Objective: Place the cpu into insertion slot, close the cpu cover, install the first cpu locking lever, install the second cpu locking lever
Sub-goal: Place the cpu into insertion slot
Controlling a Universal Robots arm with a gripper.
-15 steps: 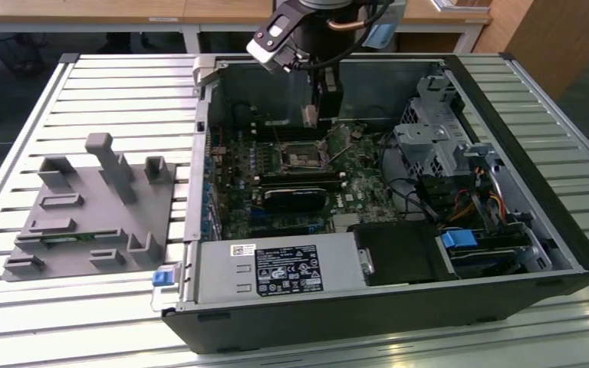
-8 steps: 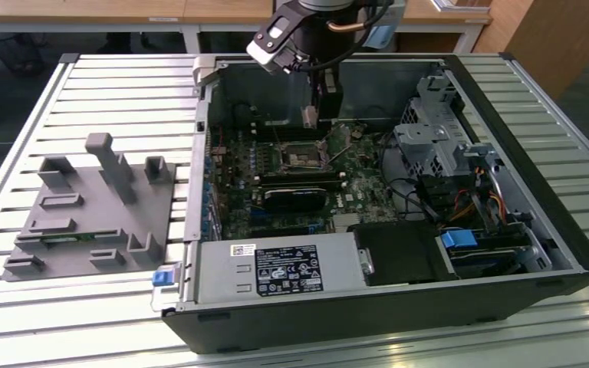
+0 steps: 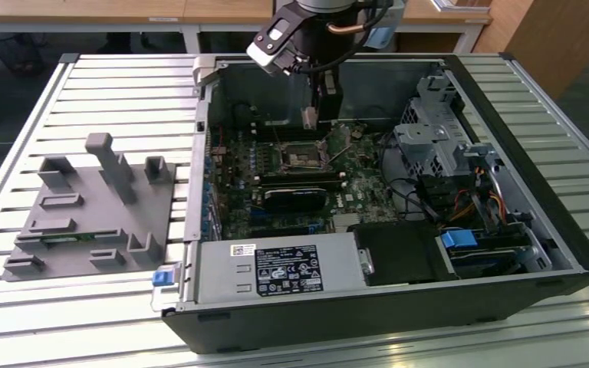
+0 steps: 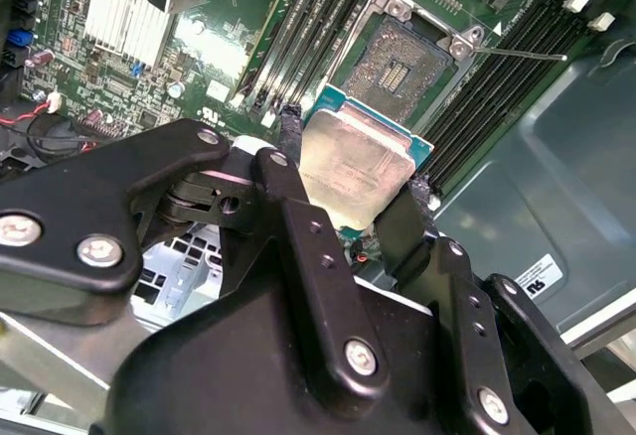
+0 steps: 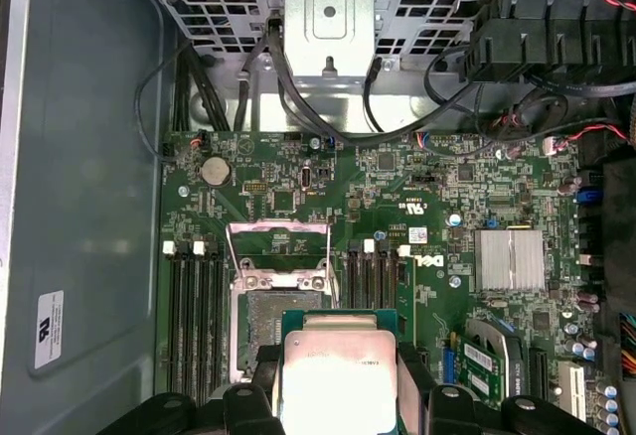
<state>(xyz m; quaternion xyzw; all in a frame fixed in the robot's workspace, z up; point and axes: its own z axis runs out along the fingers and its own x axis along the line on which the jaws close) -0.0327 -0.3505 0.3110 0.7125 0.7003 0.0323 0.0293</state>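
Surface: slatted tabletop point(image 3: 90, 84) carried an open computer case point(image 3: 274, 326).
Chip: cpu point(image 4: 358, 162) point(image 5: 338, 380) sat clamped between the fingers point(image 4: 298, 217), close above the insertion slot point(image 4: 397, 63) point(image 5: 273, 326).
Socket: insertion slot lay uncovered on the motherboard point(image 5: 437, 187).
Arm: gripper point(image 4: 356, 162) hung inside the case.

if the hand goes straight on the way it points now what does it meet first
The hand, shut on the cpu, points down at the board. The cpu would likely meet the open insertion slot first, perhaps its near frame edge; depth is unclear.
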